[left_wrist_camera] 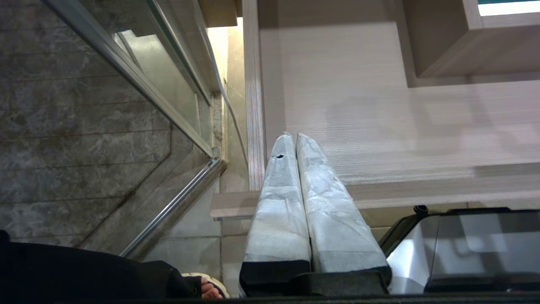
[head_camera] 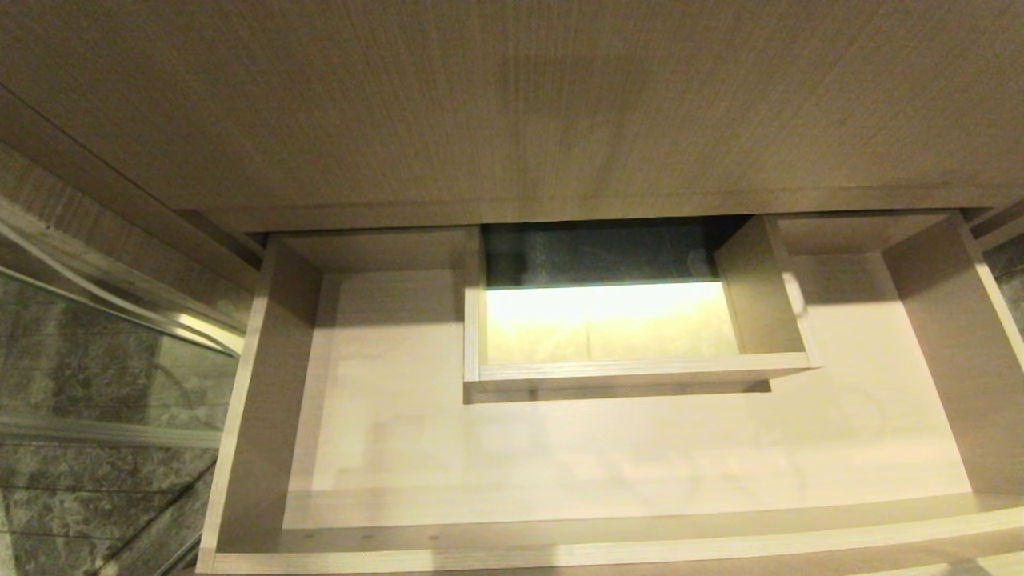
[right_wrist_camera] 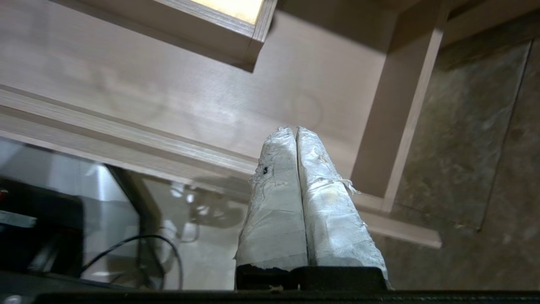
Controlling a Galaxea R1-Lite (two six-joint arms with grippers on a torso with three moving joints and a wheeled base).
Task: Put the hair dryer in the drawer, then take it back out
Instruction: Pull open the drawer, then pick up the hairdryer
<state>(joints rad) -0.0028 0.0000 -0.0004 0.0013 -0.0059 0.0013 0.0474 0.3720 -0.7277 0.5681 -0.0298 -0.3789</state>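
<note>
The drawer point(head_camera: 264, 384) stands pulled out, wide and shallow, in light wood grain, with a boxed rectangular hole point(head_camera: 632, 376) in its floor. Nothing lies on its floor. The hair dryer is out of view in all three views. Neither arm shows in the head view. My left gripper point(left_wrist_camera: 294, 135) is shut and empty, in front of the drawer's point(left_wrist_camera: 379, 126) left front corner. My right gripper point(right_wrist_camera: 294, 128) is shut with nothing between its taped fingers, hanging before the drawer's point(right_wrist_camera: 190, 97) right front corner.
The wood-grain cabinet front rises above the drawer's back. A glass panel with a metal rail point(head_camera: 120, 320) runs along the left, over dark marble tiles. A person's sandalled foot point(left_wrist_camera: 209, 289) is near the left arm. A black cable point(right_wrist_camera: 139, 240) loops over my base.
</note>
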